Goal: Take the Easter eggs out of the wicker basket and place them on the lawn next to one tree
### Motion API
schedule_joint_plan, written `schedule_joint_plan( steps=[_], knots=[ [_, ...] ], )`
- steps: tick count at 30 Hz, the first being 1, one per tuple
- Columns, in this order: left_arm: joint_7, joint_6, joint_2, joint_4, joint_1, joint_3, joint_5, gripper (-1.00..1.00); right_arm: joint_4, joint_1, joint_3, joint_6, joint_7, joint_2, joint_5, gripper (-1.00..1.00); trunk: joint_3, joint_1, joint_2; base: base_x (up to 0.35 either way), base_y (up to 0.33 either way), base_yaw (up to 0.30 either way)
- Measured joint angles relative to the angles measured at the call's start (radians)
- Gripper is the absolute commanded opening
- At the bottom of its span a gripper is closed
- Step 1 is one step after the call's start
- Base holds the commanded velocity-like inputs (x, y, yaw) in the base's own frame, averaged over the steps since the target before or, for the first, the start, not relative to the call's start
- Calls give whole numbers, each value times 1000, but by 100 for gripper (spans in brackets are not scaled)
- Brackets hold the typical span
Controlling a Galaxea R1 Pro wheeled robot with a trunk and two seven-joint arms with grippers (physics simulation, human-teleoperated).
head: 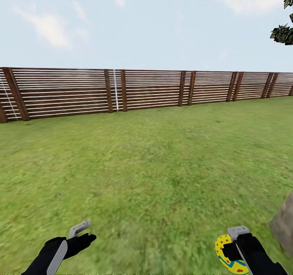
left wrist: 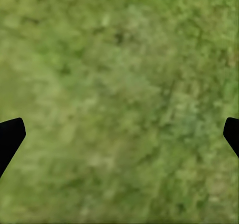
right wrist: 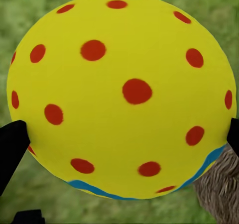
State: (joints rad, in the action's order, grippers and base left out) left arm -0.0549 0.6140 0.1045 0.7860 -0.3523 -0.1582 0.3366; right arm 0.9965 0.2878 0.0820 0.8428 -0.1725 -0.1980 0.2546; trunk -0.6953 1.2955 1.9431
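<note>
1. At the head view's right edge, a pale grey-brown mass (head: 284, 223) is cut off by the frame. It looks like the foot of a tree trunk, but too little shows to be sure. The right wrist view catches a rough brown-grey patch (right wrist: 219, 194) just behind the egg.
2. Dark green leaf clusters (head: 282, 34) poke in at the head view's upper right corner, cropped and blocky.
3. The right gripper (head: 232, 246) pinches an Easter egg (head: 226, 254), yellow with red dots and a blue-green band. Part of the egg is hidden behind the black finger and cut off by the picture's lower edge.
4. From the right wrist, the egg (right wrist: 122, 97) sits between two black fingertips (right wrist: 11, 147), with grass blurred behind it.
5. The left gripper (head: 83, 233) hangs low over the lawn (head: 154, 165), holding nothing. In the left wrist view its two dark fingertips (left wrist: 10, 137) stand spread wide apart over plain grass (left wrist: 119, 94).
6. A brown slatted wooden fence (head: 146, 89) closes the far side of the lawn beneath a pale, cloudy sky.
</note>
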Motion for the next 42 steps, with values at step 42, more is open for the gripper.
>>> schedule_joint_plan(
  steps=[42],
  knots=[
    [1,0,-3,0,0,2,-2,100,-1,0,1,0,0,0,-4,-100,-137,161,294,0,0,-97]
  ],
)
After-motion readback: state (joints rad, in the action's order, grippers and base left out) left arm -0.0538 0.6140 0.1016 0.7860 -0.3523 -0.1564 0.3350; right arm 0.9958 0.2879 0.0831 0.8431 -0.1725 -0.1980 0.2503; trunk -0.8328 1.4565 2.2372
